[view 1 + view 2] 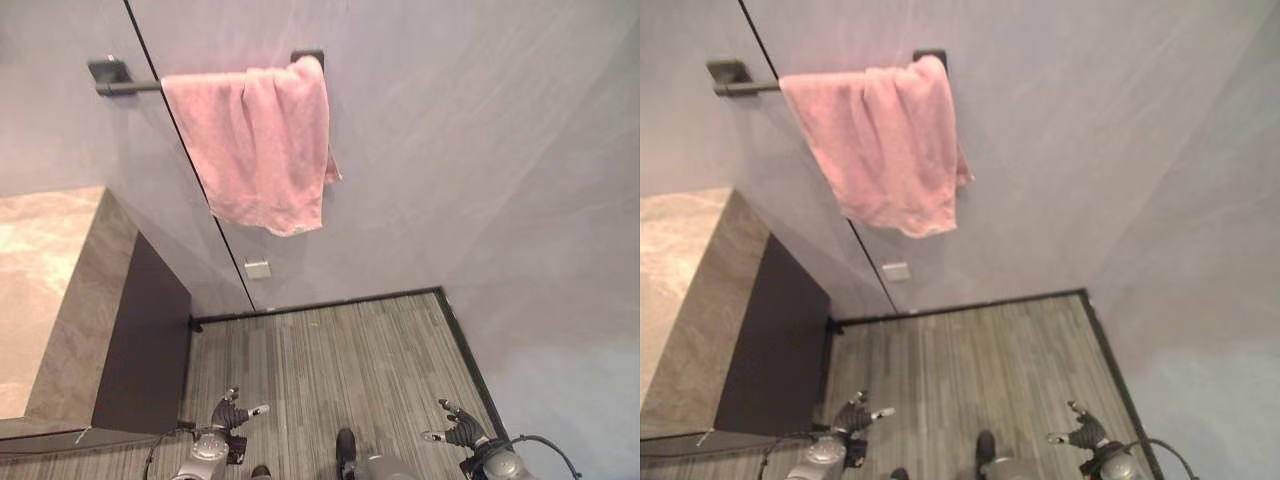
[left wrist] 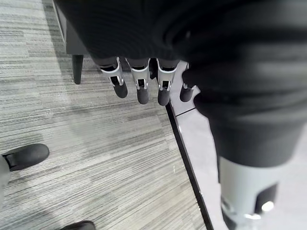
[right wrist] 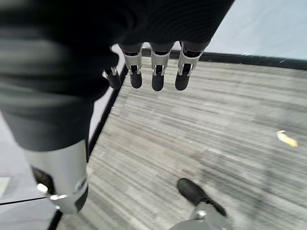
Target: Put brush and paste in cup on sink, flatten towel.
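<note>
A pink towel (image 1: 262, 145) hangs bunched and skewed over the right end of a dark wall bar (image 1: 120, 82), one corner drooping lower than the rest. Far below it, my left hand (image 1: 232, 414) hovers over the grey plank floor with relaxed fingers (image 2: 139, 84) and nothing in it. My right hand (image 1: 458, 428) is at the same height on the other side, its fingers (image 3: 156, 72) also straight and empty. Both hands are well below the towel and apart from it.
A marble counter (image 1: 40, 280) with a dark cabinet side (image 1: 140, 340) stands at the left. A white outlet plate (image 1: 258, 269) sits on the wall below the towel. A dark baseboard (image 1: 320, 303) lines the floor. A small yellow scrap (image 3: 287, 138) lies on the planks.
</note>
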`<state>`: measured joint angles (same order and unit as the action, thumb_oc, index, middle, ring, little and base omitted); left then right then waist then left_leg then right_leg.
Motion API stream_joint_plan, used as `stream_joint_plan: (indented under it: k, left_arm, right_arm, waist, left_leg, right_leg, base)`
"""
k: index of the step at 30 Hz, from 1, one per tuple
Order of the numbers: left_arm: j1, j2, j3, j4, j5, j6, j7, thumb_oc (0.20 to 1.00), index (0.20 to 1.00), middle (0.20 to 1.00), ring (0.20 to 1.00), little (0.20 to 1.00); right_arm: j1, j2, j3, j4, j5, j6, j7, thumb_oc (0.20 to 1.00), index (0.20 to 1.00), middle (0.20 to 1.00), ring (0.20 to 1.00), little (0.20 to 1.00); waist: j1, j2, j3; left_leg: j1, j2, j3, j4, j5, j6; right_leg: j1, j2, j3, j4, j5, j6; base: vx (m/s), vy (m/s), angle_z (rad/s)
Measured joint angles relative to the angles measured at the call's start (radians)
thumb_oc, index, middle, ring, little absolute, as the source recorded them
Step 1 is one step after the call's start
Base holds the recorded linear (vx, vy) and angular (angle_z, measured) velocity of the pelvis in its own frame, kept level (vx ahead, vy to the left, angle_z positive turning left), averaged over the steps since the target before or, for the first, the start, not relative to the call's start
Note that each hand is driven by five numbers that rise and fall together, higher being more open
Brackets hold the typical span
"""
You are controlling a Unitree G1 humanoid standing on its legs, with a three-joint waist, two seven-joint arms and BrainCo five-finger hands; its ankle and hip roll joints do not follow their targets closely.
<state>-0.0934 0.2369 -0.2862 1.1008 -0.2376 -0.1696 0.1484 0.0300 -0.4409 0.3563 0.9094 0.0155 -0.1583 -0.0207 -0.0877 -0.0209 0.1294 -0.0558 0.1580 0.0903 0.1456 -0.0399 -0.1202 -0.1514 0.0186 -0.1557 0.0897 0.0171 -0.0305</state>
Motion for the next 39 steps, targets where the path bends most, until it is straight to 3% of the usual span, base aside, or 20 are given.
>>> stream_joint_plan:
  k: [2,4,6,8,9,11,12,13,14,15,16,17,20,22,25,30,32,35,36,39]
  left_arm:
    - [-0.027,0.023,-0.006,-0.003,-0.001,0.0,-0.002,1.0,1.0,1.0,1.0,1.0]
    - [-0.026,0.025,-0.012,-0.004,-0.001,0.003,-0.001,1.0,1.0,1.0,1.0,1.0]
    - [-0.065,0.023,-0.011,-0.001,-0.023,0.006,0.001,1.0,1.0,1.0,1.0,1.0]
    - [-0.101,0.023,-0.016,-0.002,-0.03,0.001,0.003,1.0,1.0,1.0,1.0,1.0]
    - [-0.14,0.019,-0.054,-0.002,-0.03,-0.001,0.007,1.0,1.0,1.0,1.0,1.0]
    - [-0.134,0.022,-0.072,-0.02,-0.03,0.0,0.006,1.0,1.0,1.0,1.0,1.0]
    - [-0.118,0.014,-0.075,-0.03,-0.03,-0.002,0.006,1.0,1.0,1.0,1.0,1.0]
    - [-0.109,0.003,-0.077,-0.055,-0.03,-0.003,0.007,1.0,1.0,1.0,1.0,1.0]
    - [-0.105,0.004,-0.081,-0.085,-0.028,-0.004,0.005,1.0,1.0,1.0,1.0,1.0]
    - [-0.098,-0.008,-0.092,-0.113,-0.027,-0.005,0.0,1.0,1.0,1.0,1.0,1.0]
    - [-0.099,0.009,-0.083,-0.123,-0.027,-0.005,0.0,1.0,1.0,1.0,1.0,1.0]
    - [-0.106,0.033,-0.082,-0.144,-0.027,-0.005,0.002,1.0,1.0,1.0,1.0,1.0]
    - [-0.113,0.101,-0.079,-0.157,-0.025,-0.003,0.001,1.0,1.0,1.0,1.0,1.0]
    - [-0.103,0.151,-0.058,-0.156,-0.019,-0.002,0.001,1.0,1.0,1.0,1.0,1.0]
    - [-0.084,0.049,-0.037,-0.14,-0.018,-0.002,0.001,1.0,1.0,1.0,1.0,1.0]
    - [-0.027,0.051,-0.08,-0.181,0.021,-0.002,-0.013,1.0,1.0,1.0,1.0,1.0]
    - [-0.016,0.055,-0.06,-0.173,0.022,-0.001,-0.017,1.0,1.0,1.0,1.0,1.0]
    - [0.013,0.087,-0.038,-0.176,0.022,-0.001,-0.023,1.0,1.0,1.0,1.0,1.0]
    - [0.019,0.11,-0.04,-0.166,0.022,-0.002,-0.024,1.0,1.0,1.0,1.0,1.0]
    - [0.015,0.116,-0.034,-0.115,0.022,-0.001,-0.021,1.0,1.0,1.0,1.0,1.0]
  right_arm:
    - [0.003,0.003,-0.001,0.002,-0.001,0.0,0.0,1.0,1.0,1.0,1.0,1.0]
    - [0.004,-0.004,-0.001,0.006,-0.001,-0.001,-0.002,1.0,1.0,1.0,1.0,1.0]
    - [-0.018,0.0,0.001,0.043,-0.003,0.001,-0.004,1.0,1.0,1.0,1.0,1.0]
    - [-0.006,0.015,-0.024,0.056,-0.002,0.001,-0.02,1.0,1.0,1.0,1.0,1.0]
    - [-0.011,0.024,-0.028,0.099,-0.002,0.003,-0.025,1.0,1.0,1.0,1.0,1.0]
    - [-0.061,0.032,-0.025,0.15,-0.002,0.002,-0.034,1.0,1.0,1.0,1.0,1.0]
    - [-0.095,0.025,-0.025,0.173,-0.002,0.003,-0.04,1.0,1.0,1.0,1.0,1.0]
    - [-0.104,0.004,-0.032,0.164,-0.002,0.003,-0.041,1.0,1.0,1.0,1.0,1.0]
    - [-0.082,-0.006,-0.045,0.142,-0.007,0.007,-0.04,1.0,1.0,1.0,1.0,1.0]
    - [-0.072,-0.021,-0.064,0.121,-0.017,0.011,-0.041,1.0,1.0,1.0,1.0,1.0]
    - [-0.067,-0.003,-0.061,0.093,-0.022,0.013,-0.039,1.0,1.0,1.0,1.0,1.0]
    - [-0.069,0.003,-0.058,0.049,-0.034,0.011,-0.036,1.0,1.0,1.0,1.0,1.0]
    - [-0.06,0.007,-0.042,-0.097,-0.038,0.007,-0.025,1.0,1.0,1.0,1.0,1.0]
    - [-0.045,0.014,-0.041,-0.156,-0.038,0.006,-0.013,1.0,1.0,1.0,1.0,1.0]
    - [-0.025,0.029,-0.027,-0.142,-0.038,0.007,0.004,1.0,1.0,1.0,1.0,1.0]
    - [-0.052,0.056,-0.022,-0.16,-0.028,0.007,0.009,1.0,1.0,1.0,1.0,1.0]
    - [-0.043,0.063,-0.022,-0.173,-0.014,0.004,0.015,1.0,1.0,1.0,1.0,1.0]
    - [0.029,0.063,-0.02,-0.243,0.01,0.002,0.025,1.0,1.0,1.0,1.0,1.0]
    - [0.044,0.067,-0.017,-0.234,0.01,0.003,0.027,1.0,1.0,1.0,1.0,1.0]
    - [0.034,0.064,-0.018,-0.233,0.01,0.003,0.028,1.0,1.0,1.0,1.0,1.0]
  waist:
    - [0.006,-0.048,0.045]
    - [0.017,-0.071,0.05]
    - [0.002,-0.051,0.054]
    - [-0.029,-0.02,0.042]
    - [-0.028,-0.016,0.055]
    - [-0.007,-0.043,0.048]
    - [-0.001,-0.018,0.044]
    - [-0.004,0.016,0.043]
    - [-0.018,0.012,0.041]
    - [-0.023,0.05,0.037]
    - [-0.02,0.025,0.032]
    - [-0.004,0.003,0.042]
    - [-0.007,-0.035,0.041]
    - [0.003,-0.05,0.025]
    - [0.001,-0.037,-0.027]
    - [-0.009,-0.047,-0.052]
    - [-0.012,-0.035,-0.031]
    - [-0.027,-0.057,-0.029]
    - [-0.038,-0.084,-0.022]
    - [-0.037,-0.091,-0.012]
  left_leg:
    - [-0.136,-0.036,-0.066,0.301,0.011,-0.09]
    - [-0.2,-0.059,-0.104,0.379,0.087,-0.097]
    - [-0.196,-0.009,-0.012,0.197,0.097,-0.068]
    - [-0.141,0.113,0.064,-0.198,0.122,-0.076]
    - [-0.164,0.189,0.065,-0.251,0.134,-0.088]
    - [-0.141,0.148,0.013,-0.194,0.127,-0.08]
    - [-0.14,0.119,-0.017,-0.134,0.115,-0.069]
    - [-0.114,0.089,-0.039,-0.115,0.088,-0.088]
    - [-0.091,0.034,-0.034,-0.104,0.085,-0.074]
    - [-0.083,-0.006,-0.04,-0.096,0.055,0.01]
    - [-0.077,-0.025,-0.016,-0.093,0.06,0.057]
    - [-0.07,-0.05,0.005,-0.084,0.039,0.043]
    - [-0.122,-0.136,0.076,0.034,-0.058,0.149]
    - [-0.127,-0.205,0.09,0.075,-0.106,0.208]
    - [-0.138,-0.237,0.1,0.078,-0.119,0.226]
    - [-0.077,-0.246,0.137,-0.015,-0.096,0.251]
    - [-0.004,-0.226,0.136,-0.116,-0.067,0.262]
    - [0.022,-0.208,0.133,-0.165,-0.03,0.224]
    - [0.024,-0.213,0.12,-0.158,-0.035,0.211]
    - [0.036,-0.206,0.114,-0.155,-0.037,0.194]
  right_leg:
    - [-0.045,-0.054,0.011,0.136,-0.078,-0.017]
    - [-0.028,-0.072,0.025,0.103,-0.078,-0.015]
    - [0.047,-0.065,0.006,-0.066,-0.065,0.0]
    - [0.066,-0.028,-0.018,-0.113,-0.015,0.023]
    - [0.073,-0.02,0.001,-0.114,-0.003,0.039]
    - [0.066,-0.057,0.063,-0.155,-0.01,0.08]
    - [0.077,-0.066,0.071,-0.162,-0.049,0.128]
    - [0.048,-0.063,0.056,-0.063,-0.054,0.063]
    - [0.069,-0.086,0.071,-0.064,-0.008,0.071]
    - [0.072,-0.081,0.086,-0.067,-0.015,0.085]
    - [0.045,-0.122,0.108,-0.044,-0.027,0.103]
    - [0.014,-0.144,0.118,-0.007,-0.022,0.115]
    - [-0.025,-0.251,0.148,0.039,-0.001,0.102]
    - [-0.029,-0.319,0.152,0.16,-0.017,0.169]
    - [-0.025,-0.365,0.156,0.13,0.028,0.184]
    - [-0.049,-0.349,0.147,0.175,0.073,0.209]
    - [-0.133,-0.275,0.225,0.286,-0.017,0.222]
    - [-0.189,-0.218,0.14,0.177,-0.053,0.216]
    - [-0.215,-0.201,0.152,0.09,-0.015,0.218]
    - [-0.207,-0.213,0.173,-0.089,0.088,0.207]
  base:
    - [-0.04,-0.051,0.22]
    - [0.1,0.01,0.13]
    - [0.3,0.206,0.21]
    - [0.3,0.361,0.53]
    - [0.38,0.458,0.15]
    - [0.35,0.389,-0.83]
    - [0.28,0.321,-1.12]
    - [0.26,0.344,-0.7]
    - [0.16,0.235,-0.49]
    - [0.17,0.308,-0.36]
    - [0.15,0.271,-0.69]
    - [0.19,0.341,-0.66]
    - [0.16,0.248,-0.39]
    - [0.23,0.337,0.02]
    - [0.15,0.223,0.04]
    - [0.12,0.203,-0.37]
    - [0.09,0.042,-0.41]
    - [0.1,-0.073,0.11]
    - [0.19,-0.155,0.37]
    - [0.18,-0.168,0.16]
